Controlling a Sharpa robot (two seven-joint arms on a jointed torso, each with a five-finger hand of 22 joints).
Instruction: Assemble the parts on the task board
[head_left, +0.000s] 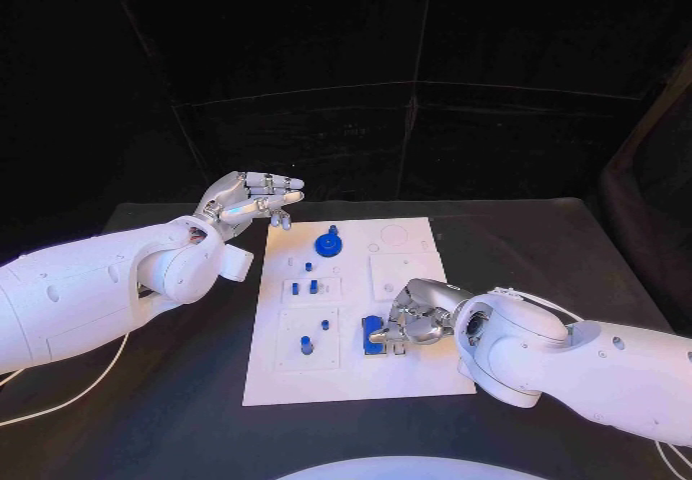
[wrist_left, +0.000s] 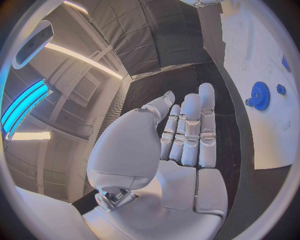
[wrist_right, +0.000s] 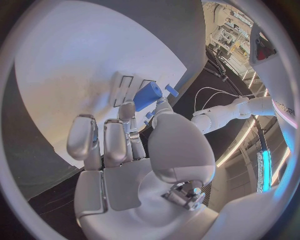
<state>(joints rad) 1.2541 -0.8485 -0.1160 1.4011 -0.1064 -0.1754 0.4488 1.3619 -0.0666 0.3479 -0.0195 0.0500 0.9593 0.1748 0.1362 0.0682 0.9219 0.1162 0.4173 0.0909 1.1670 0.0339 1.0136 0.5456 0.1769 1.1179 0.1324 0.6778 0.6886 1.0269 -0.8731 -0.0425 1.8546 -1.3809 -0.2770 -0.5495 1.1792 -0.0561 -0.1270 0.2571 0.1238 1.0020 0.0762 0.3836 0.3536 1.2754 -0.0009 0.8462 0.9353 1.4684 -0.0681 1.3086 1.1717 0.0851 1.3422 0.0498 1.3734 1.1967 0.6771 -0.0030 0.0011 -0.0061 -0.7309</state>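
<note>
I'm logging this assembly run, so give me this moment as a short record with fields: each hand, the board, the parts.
left hand: raised beyond the board's far left corner, fingers apart, holding nothing
right hand: over the board's near right part, closed above a blue block, holding nothing
task board: white, mid-table
blue gear: on the board's far part
small blue pegs: standing in the board's left half

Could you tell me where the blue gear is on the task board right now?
In the head view the blue gear sits near the far edge of the task board, just right of the left robot hand.
</note>
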